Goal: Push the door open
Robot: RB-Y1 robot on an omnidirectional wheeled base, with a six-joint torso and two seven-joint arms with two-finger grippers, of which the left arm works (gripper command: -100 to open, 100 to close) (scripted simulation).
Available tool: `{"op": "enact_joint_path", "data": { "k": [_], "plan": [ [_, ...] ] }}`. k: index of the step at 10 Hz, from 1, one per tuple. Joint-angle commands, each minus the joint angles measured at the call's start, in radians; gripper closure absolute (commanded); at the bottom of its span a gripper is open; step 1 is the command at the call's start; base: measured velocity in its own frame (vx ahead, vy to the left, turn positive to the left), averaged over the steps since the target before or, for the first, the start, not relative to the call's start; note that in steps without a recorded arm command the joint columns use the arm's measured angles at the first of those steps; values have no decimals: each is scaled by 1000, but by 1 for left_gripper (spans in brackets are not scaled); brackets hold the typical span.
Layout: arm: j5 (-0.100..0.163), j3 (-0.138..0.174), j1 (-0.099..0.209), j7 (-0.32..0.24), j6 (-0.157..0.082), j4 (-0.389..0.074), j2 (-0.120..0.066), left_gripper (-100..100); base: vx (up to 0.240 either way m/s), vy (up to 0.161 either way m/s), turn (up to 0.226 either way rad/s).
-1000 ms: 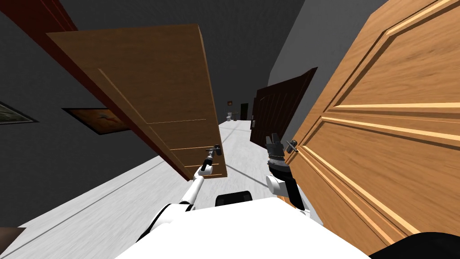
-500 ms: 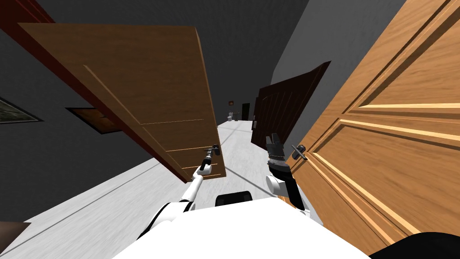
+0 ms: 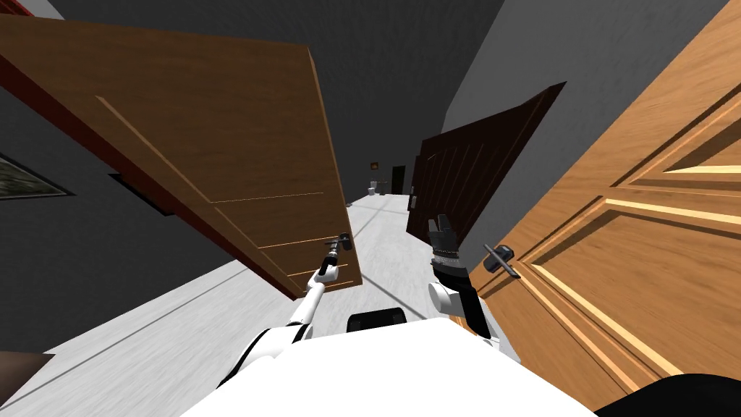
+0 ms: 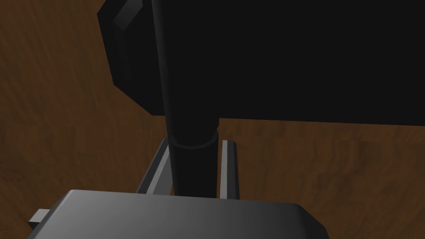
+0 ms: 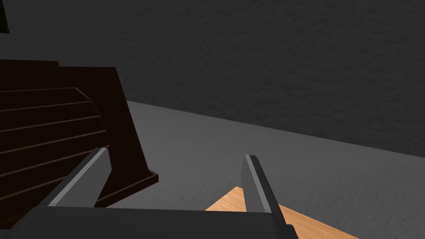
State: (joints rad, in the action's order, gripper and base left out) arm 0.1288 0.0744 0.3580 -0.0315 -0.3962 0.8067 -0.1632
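Note:
A brown wooden door (image 3: 217, 145) stands ajar on the left of a corridor. Its dark lever handle (image 3: 344, 241) is near the free edge. My left gripper (image 3: 335, 251) reaches out to that handle. In the left wrist view both fingers (image 4: 228, 166) press the sides of the dark handle bar (image 4: 193, 166), and the brown door face (image 4: 62, 132) lies close behind. So my left gripper (image 4: 195, 143) is shut on the handle. My right gripper (image 3: 441, 223) is raised in mid-corridor, and its fingers (image 5: 93, 168) stand open around nothing.
A light wooden panelled door (image 3: 637, 239) with a dark lever handle (image 3: 499, 259) stands close on my right. Farther on, a dark brown door (image 3: 470, 181) juts into the corridor. The pale floor (image 3: 383, 239) runs ahead between them. A framed picture (image 3: 29, 184) hangs on the left wall.
The brown door has swung farther toward the left wall, hiding the orange picture there. I have moved forward: the right door and its handle have slid rightward. The left gripper stays on the handle.

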Motion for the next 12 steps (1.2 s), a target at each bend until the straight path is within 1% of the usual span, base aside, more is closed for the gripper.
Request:
{"op": "enact_joint_path", "data": {
  "k": [1,5,6,7,8,9,12],
  "plan": [
    [5,21,3,5,-4,-2,-9,100,194,-144,81],
    [15,69,4,19,-9,-14,-21,100,203,-119,80],
    [16,76,4,21,-9,-16,-23,100,190,-107,68],
    [15,71,-6,19,1,-4,-21,100,84,-41,41],
    [19,87,-6,23,-2,-6,-28,100,115,-52,57],
    [20,91,-6,24,-3,-7,-29,100,159,-61,50],
    [28,125,-8,34,-6,-15,-40,100,186,-88,72]
  ]
}}
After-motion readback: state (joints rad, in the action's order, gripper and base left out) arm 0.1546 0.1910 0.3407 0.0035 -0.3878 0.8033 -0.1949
